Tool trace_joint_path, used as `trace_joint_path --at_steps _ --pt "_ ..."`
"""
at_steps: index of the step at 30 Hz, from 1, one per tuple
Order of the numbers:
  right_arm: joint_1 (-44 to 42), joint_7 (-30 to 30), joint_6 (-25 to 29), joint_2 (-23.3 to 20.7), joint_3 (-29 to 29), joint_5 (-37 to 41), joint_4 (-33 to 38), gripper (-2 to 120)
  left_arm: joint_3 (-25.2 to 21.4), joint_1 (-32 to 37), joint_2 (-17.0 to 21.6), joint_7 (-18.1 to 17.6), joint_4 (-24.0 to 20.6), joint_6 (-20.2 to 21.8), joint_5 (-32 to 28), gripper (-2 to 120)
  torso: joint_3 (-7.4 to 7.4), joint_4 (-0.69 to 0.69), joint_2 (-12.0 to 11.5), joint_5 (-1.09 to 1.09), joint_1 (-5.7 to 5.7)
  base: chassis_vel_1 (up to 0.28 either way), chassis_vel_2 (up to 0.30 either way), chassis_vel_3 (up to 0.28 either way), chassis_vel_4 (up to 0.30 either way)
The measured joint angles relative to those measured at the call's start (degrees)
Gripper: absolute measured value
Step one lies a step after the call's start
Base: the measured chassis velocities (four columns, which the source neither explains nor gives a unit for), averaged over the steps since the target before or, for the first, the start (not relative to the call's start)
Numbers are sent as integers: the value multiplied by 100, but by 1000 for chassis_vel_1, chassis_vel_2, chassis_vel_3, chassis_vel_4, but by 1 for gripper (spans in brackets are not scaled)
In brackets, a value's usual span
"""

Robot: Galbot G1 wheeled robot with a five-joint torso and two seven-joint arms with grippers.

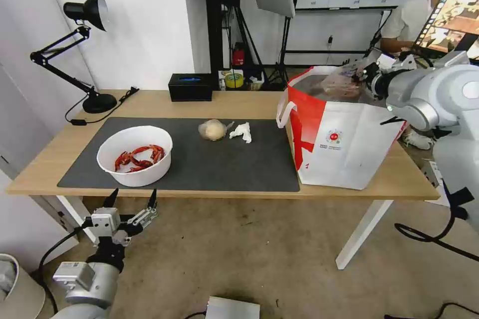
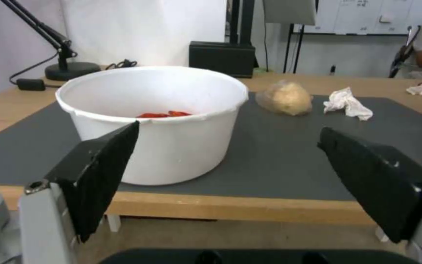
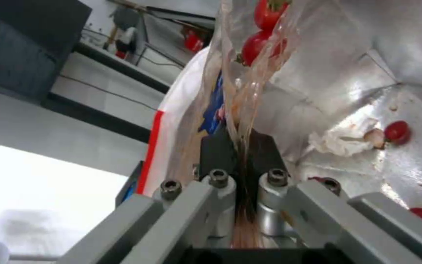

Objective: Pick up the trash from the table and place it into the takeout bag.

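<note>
Right gripper point(image 1: 360, 76): up over the open mouth of the takeout bag point(image 1: 344, 149), its black fingers point(image 3: 221, 148) pinched tight on the clear plastic bag point(image 3: 243, 91).
Plastic bag: hanging from that pinch above the takeout bag's foil lining, 2 red cherry tomatoes point(image 3: 262, 31) showing through the plastic at its far end.
Bag: standing upright on the right end of the table point(image 1: 164, 104), partly on the edge of the dark grey mat point(image 1: 219, 159), white handles drooping on its left side, round red logo facing the robot.
Inside the bag: a crumpled white scrap point(image 3: 340, 139) and a few loose tomatoes point(image 3: 396, 132) lying on the silver bottom.
Left gripper point(image 1: 132, 199): low, just off the near table edge, its 2 black fingers point(image 2: 101, 172) spread wide apart and holding nothing, in line with the bowl.
Bowl point(image 1: 134, 155): white, round, on the left part of the mat, red crayfish shells point(image 1: 139, 157) inside.
Wrapped lump point(image 1: 213, 129): pale, in clear plastic, mid-mat toward the back.
Tissue point(image 1: 241, 132): crumpled, just beside the lump on its right, apart from it.
Tissue box point(image 1: 190, 86): black, at the table's back edge.
Desk lamp point(image 1: 85, 45): black, on the back left corner.
</note>
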Motion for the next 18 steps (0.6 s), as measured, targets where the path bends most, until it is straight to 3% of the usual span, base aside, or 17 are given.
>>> trace_joint_path --at_steps 4,18 --pt "-88 5 8 2 65 -10 21 1 -61 13 16 3 -1 -6 -2 100 -1 0 0 0 0 0 0 0 0" --pt "-310 -223 31 -41 284 -87 206 50 -94 33 -7 5 -31 -15 -14 100 -1 0 0 0 0 0 0 0 0"
